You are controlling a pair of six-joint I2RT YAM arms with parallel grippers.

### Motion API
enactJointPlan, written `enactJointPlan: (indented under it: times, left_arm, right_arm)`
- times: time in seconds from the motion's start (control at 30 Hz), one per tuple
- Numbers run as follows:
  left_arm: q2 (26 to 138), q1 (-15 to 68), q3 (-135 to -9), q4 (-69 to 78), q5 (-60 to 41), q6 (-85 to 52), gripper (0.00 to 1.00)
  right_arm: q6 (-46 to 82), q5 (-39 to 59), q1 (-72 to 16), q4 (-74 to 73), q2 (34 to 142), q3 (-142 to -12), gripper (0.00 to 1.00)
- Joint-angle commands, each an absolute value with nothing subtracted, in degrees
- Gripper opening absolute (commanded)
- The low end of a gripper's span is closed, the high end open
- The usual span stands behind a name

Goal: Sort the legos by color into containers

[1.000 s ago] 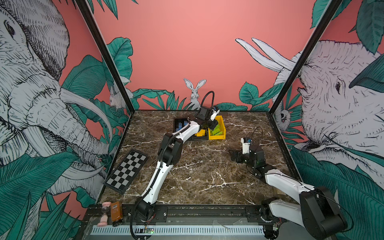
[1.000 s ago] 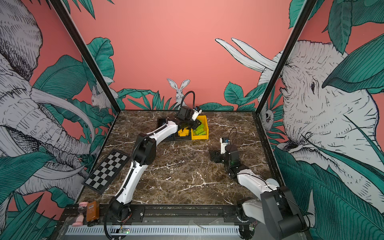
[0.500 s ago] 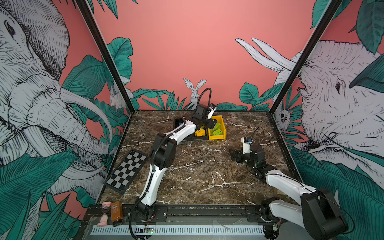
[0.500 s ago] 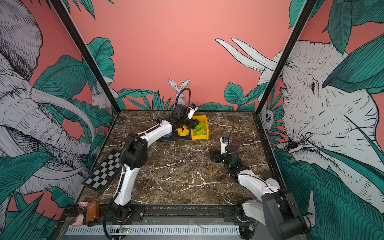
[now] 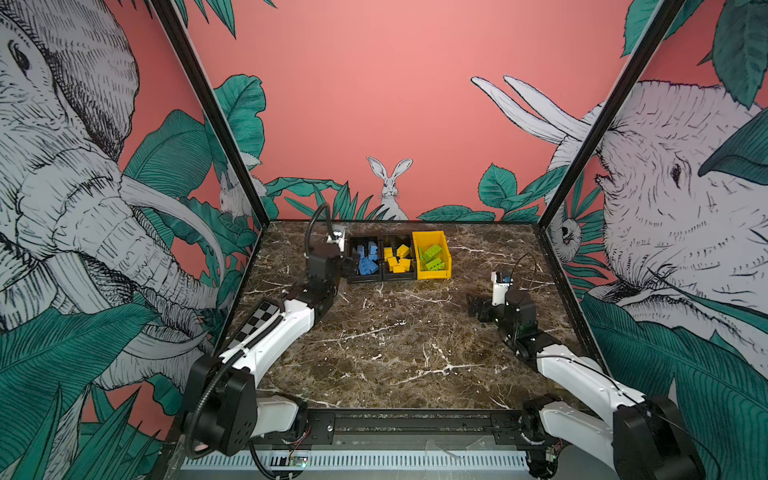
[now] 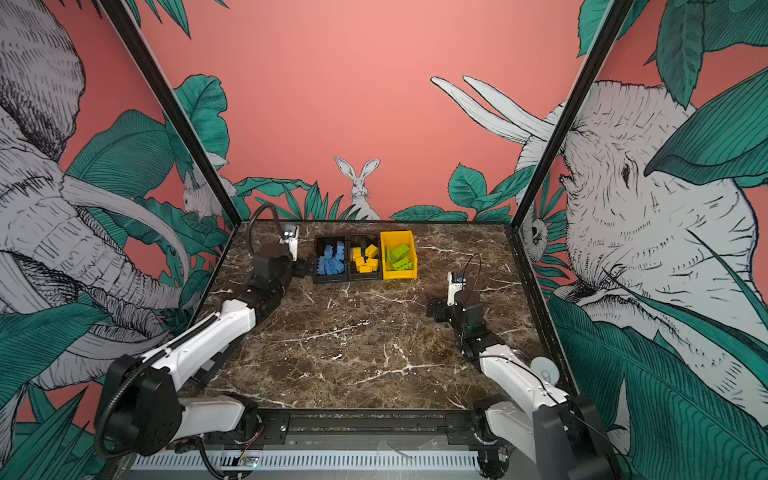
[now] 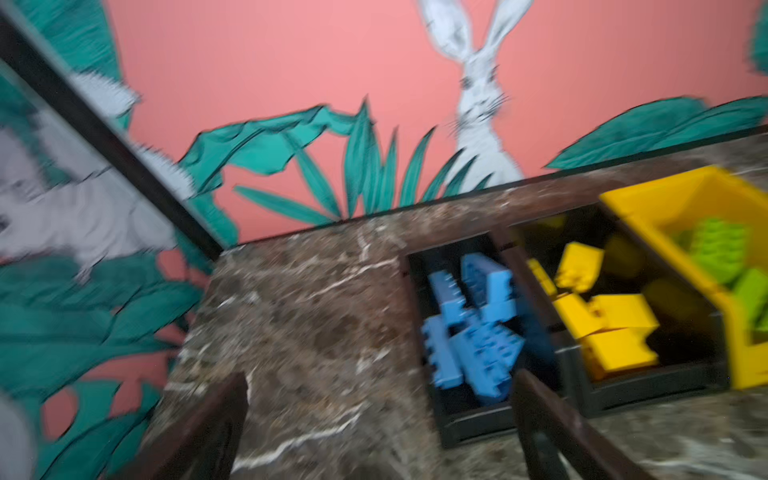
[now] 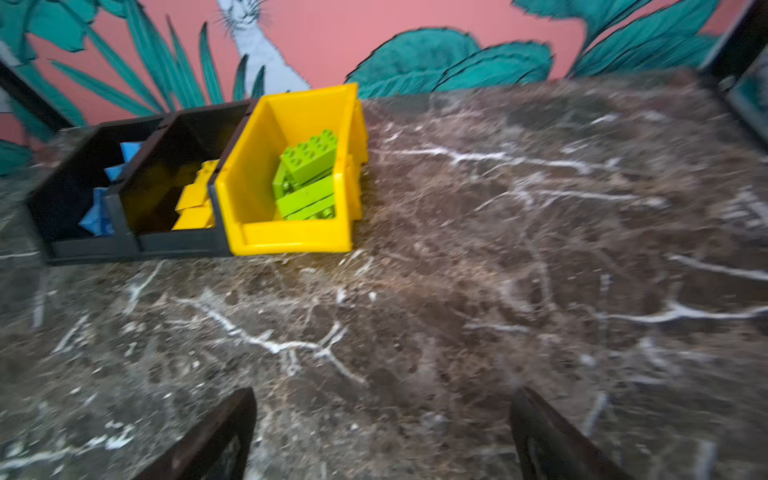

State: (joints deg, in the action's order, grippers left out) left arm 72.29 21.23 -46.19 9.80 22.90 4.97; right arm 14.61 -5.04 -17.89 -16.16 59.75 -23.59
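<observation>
1. checkerboard panel (image 5: 258, 319): lies flat on the tabletop (image 5: 395, 345) at its left edge, behind the left tool and off to its side. the left arm covers most of it in both top views.

2. left tool (image 5: 347, 267): sits high over the tabletop, pointed at the row of bins. the jaws stand wide apart. in the left wrist view the two fingers (image 7: 216, 424) frame bare marble, with nothing held between them. that view is motion-blurred.

3. left black bin (image 5: 363, 277): directly ahead of the left tool, lower than the fingertips and clear of them. it holds the blue legos (image 5: 368, 264) in a loose pile.

4. middle black bin (image 5: 397, 276): the next bin beyond, farther from the left tool and set flush against its neighbours. it holds the yellow legos (image 5: 399, 264).

5. yellow bin (image 5: 434, 274): last in the row and farthest from the left tool. it is the nearest of the three to the right tool but well apart from it. it holds the green legos (image 5: 432, 257), stacked on one another.

6. right tool (image 5: 478, 307): sits low over the right half of the tabletop. the jaws stand wide apart. in the right wrist view the fingers (image 8: 216, 436) have only bare marble between them, and the bin row lies ahead of the tool and off to one side.
</observation>
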Motion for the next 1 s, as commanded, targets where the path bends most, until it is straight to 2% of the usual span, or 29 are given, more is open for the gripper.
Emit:
enactJointPlan:
  times: [0.0, 0.07, 0.17, 0.23, 0.37, 0.5, 0.6, 0.7, 0.73, 0.8, 0.97]
  left_arm:
    - [70.1, 16.5, -39.4, 13.9, 32.5, 2.5, 0.99]
    - [70.1, 14.7, -34.6, 19.6, 32.9, 3.4, 0.99]
    - [71.3, 14.4, -25.7, 36.8, 33.3, 9.6, 0.99]
    - [72.4, 13.0, -23.9, 39.1, 33.0, 9.8, 0.99]
    - [76.9, 8.9, -24.0, 38.9, 26.3, 6.5, 0.99]
    - [82.6, 6.5, -21.8, 47.9, 17.1, 5.8, 0.99]
    - [90.6, 5.7, -21.1, 58.1, 12.2, 7.5, 0.99]
    - [88.6, 4.7, -23.2, 50.0, 9.2, 6.4, 0.99]
    - [89.8, 4.1, -23.2, 52.7, 8.0, 6.5, 0.99]
    - [88.6, 3.5, -23.4, 49.5, 6.9, 6.0, 0.99]
    - [88.7, 3.6, -23.5, 49.9, 7.0, 6.1, 0.99]
  right_arm:
    - [8.3, -22.2, -17.0, -15.9, 56.8, -23.9, 0.98]
    - [7.2, -25.4, -14.8, -16.0, 55.9, -23.3, 0.98]
    - [7.3, -25.5, -10.0, -18.0, 57.5, -22.1, 0.98]
    - [7.7, -23.4, -6.6, -19.0, 60.1, -22.1, 0.98]
    - [5.9, -20.2, -3.9, -26.6, 67.2, -21.0, 0.98]
    - [3.8, -13.5, -3.5, -36.8, 75.1, -21.4, 0.98]
    - [0.3, -11.8, -3.5, -36.3, 80.1, -25.6, 0.98]
    - [-1.2, -9.0, -3.4, -50.4, 88.6, -22.7, 0.98]
    - [-1.3, -9.2, -3.3, -56.1, 89.4, -21.2, 0.98]
    - [-0.5, -10.7, -3.3, -49.3, 86.7, -21.8, 0.98]
    - [-0.5, -10.2, -3.1, -49.4, 87.8, -22.8, 0.98]
